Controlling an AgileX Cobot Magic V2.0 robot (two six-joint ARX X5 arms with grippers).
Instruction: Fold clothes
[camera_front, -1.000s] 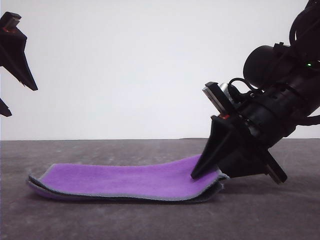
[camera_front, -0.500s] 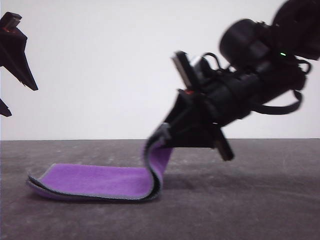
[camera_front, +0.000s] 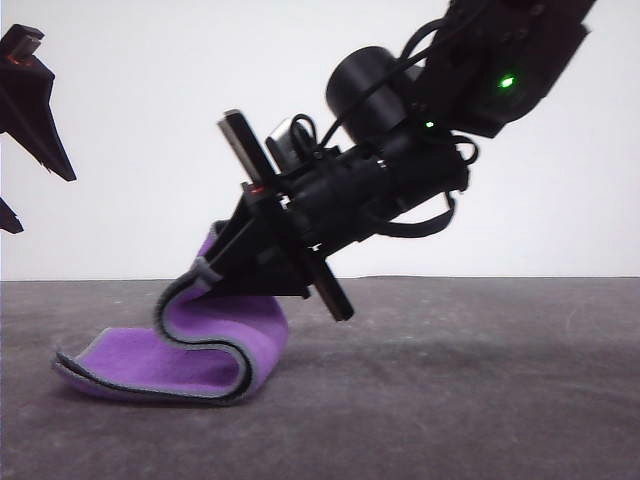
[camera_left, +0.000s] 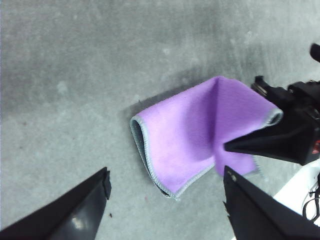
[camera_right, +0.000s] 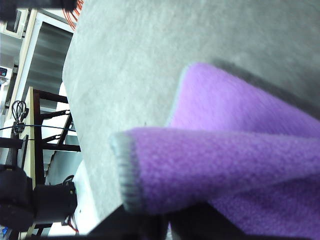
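Left gripper (camera_front: 22, 150) is hanging open, idle, well off the cloth (camera_front: 190, 355). Right gripper (camera_front: 215, 268) is pinching the cloth's right edge, holding it raised over the half lying on the table (camera_front: 480, 400). Fold looks roughly half done; laying down and releasing remain.

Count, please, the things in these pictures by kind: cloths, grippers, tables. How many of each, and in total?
Soft purple-and-dark-grey cloth with light-grey stitched edge: 1
Black robot grippers: 2, the left gripper and the right gripper
Grey table: 1
Total: 4
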